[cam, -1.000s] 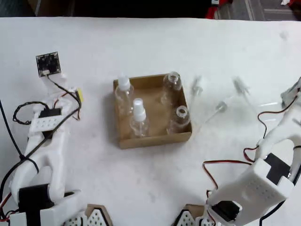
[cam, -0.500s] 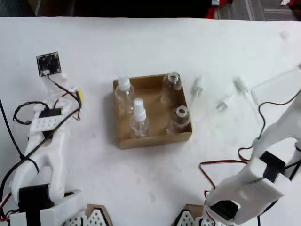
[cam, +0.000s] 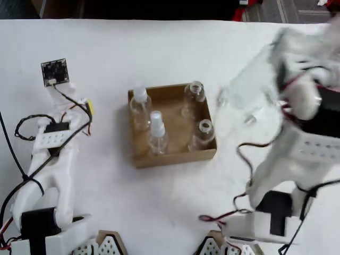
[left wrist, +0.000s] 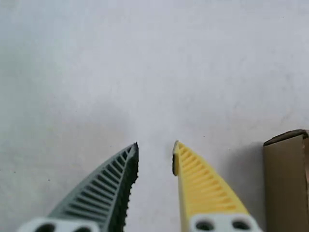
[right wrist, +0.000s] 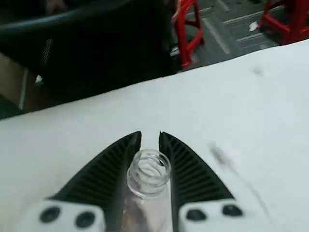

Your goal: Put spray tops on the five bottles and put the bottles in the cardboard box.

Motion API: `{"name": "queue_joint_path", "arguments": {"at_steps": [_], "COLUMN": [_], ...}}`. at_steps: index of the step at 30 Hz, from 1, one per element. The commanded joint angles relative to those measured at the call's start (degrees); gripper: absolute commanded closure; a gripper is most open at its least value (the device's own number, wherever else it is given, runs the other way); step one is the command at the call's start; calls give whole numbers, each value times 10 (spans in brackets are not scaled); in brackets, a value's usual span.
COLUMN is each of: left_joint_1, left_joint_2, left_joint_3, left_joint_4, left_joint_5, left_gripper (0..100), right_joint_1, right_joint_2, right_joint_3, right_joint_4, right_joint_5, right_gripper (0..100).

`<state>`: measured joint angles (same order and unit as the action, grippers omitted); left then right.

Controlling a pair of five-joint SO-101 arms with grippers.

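Five bottles (cam: 203,134), two with spray tops (cam: 155,118); one cardboard box (cam: 175,158).

White table (cam: 170,48), seen from above: the cardboard box (cam: 175,154) stands near the centre. Three loose tops lie on the bare surface at the box's 2 to 3 o'clock, one spray top (cam: 222,98) just beside the box's far corner and two more spray tops (cam: 249,119) a little farther out. A small black circuit board (cam: 54,71) lies flat at the box's 10 o'clock, well apart from it, with a thin cable (cam: 66,95) trailing from it toward 5 o'clock; the left arm's base (cam: 42,228) and the right arm's base (cam: 260,234) stand at the table's 7 and 5 o'clock edges.
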<state>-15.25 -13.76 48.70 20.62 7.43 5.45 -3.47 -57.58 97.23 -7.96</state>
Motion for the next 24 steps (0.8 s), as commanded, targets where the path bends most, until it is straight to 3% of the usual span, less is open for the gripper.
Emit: {"name": "queue_joint_path", "arguments": {"at_steps": [1,9,12,24], "left_joint_1": [7,7,7,7], "left_joint_2": [-1,-1,-1,-1], "left_joint_3": [-30,-30,-30,-33], "left_joint_4": [-8,-8,-8,-8], "left_joint_5": [-7,-7,-7,-7], "left_gripper": [884,884,884,884], "right_joint_1": [-96,-198,-220,-227], "right_joint_2": [-32,-36,-39,-139], "right_joint_3": [88,260,344,712], "right_joint_4": [-106,-290,-372,-728], "right_joint_5": [1,11,52,76], "right_gripper": [983,983,983,983]}}
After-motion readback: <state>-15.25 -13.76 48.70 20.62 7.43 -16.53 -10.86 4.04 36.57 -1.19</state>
